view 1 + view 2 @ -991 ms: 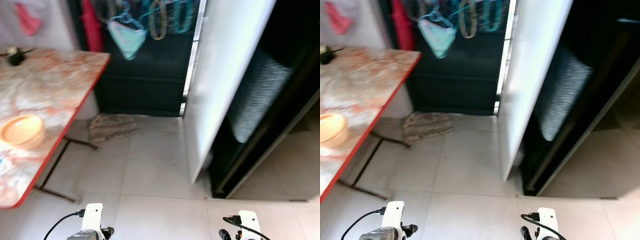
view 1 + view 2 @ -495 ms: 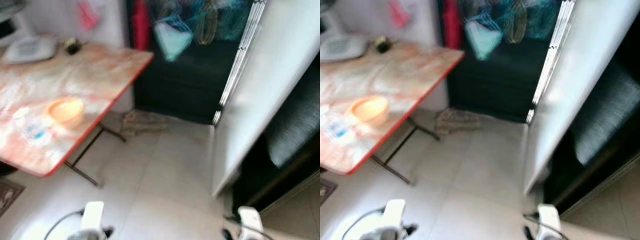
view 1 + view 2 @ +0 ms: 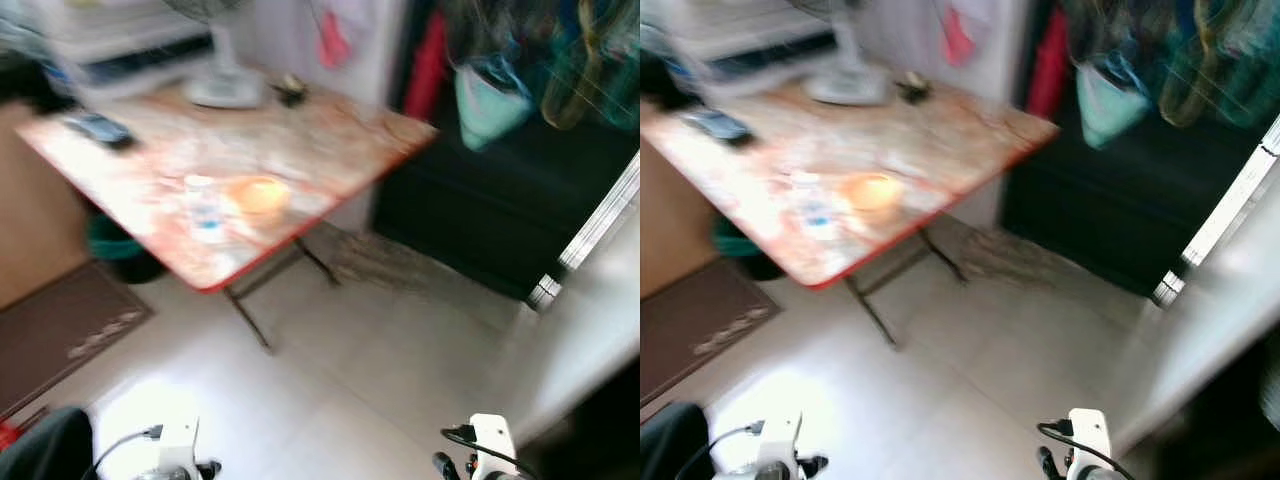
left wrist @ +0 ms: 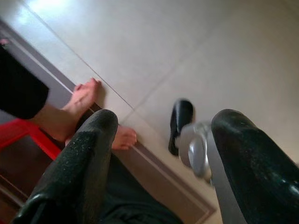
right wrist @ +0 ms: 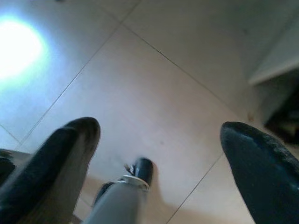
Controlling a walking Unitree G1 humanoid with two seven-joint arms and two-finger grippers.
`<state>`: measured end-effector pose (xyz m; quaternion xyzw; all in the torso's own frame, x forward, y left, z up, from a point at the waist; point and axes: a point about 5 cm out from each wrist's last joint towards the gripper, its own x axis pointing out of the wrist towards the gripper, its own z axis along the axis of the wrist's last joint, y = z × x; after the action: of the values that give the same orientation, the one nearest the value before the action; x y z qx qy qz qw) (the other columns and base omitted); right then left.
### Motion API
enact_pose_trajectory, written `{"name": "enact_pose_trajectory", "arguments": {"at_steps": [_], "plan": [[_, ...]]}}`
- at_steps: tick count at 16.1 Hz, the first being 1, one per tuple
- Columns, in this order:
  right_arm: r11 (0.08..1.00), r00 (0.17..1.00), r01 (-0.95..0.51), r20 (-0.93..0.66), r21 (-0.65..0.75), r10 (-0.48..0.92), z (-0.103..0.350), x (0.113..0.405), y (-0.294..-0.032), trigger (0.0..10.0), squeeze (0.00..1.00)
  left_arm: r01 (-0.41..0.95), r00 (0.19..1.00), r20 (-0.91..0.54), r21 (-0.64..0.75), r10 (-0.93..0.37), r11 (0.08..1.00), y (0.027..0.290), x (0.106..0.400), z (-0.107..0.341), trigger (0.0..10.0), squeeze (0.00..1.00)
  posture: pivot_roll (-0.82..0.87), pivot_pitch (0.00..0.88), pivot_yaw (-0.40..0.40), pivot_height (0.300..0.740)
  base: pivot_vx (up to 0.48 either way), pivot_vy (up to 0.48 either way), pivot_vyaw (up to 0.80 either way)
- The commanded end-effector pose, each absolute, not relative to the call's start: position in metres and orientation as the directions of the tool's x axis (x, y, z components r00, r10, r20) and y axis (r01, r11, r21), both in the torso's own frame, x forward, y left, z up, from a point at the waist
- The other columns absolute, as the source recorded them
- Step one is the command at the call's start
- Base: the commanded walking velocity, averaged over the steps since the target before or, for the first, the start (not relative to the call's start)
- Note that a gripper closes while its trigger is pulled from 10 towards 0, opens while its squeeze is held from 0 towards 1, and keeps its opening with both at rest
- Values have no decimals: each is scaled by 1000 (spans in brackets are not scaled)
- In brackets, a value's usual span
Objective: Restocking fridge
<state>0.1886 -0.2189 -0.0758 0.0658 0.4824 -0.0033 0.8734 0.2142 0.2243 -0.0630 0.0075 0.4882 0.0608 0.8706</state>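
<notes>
I'm seeing the fridge (image 3: 585,340) only as a blurred white door slanting along the right edge of the frame, its dark inside just showing at the lower right corner, while the red-edged table (image 3: 250,180) at upper left is carrying an orange bowl (image 3: 260,195), a small bottle (image 3: 204,208) and a white fan base (image 3: 225,92). Both arms are hanging low over the pale tiled floor (image 3: 380,380), and each wrist camera is showing what the head views aren't: the left hand (image 4: 161,154) with fingers spread apart above a person's bare feet (image 4: 86,100) near a red frame, and the right hand (image 5: 159,154) likewise gaping wide over bare tile.
</notes>
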Motion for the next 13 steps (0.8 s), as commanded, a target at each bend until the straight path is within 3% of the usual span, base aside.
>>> {"name": "enact_pose_trajectory", "arguments": {"at_steps": [1,3,8,13], "plan": [[992,521,81,-853,95,39,-77,183,-226,10000,0,-106,507,-856,53,99,993,219,210,-66,10000,0,94,0,-63,740,0,0,800],[990,526,93,-850,102,38,-77,183,-225,10000,0,-114,515,-851,48,100,992,219,211,-66,10000,0,95,0,-62,740,0,0,800],[983,542,138,-840,119,25,-77,184,-225,10000,0,-136,526,-841,65,128,989,221,212,-65,10000,0,92,0,-64,740,0,0,0],[984,545,136,-838,118,25,-76,185,-226,10000,0,-134,528,-840,62,125,989,220,214,-64,10000,0,93,0,-66,740,269,0,0]]}}
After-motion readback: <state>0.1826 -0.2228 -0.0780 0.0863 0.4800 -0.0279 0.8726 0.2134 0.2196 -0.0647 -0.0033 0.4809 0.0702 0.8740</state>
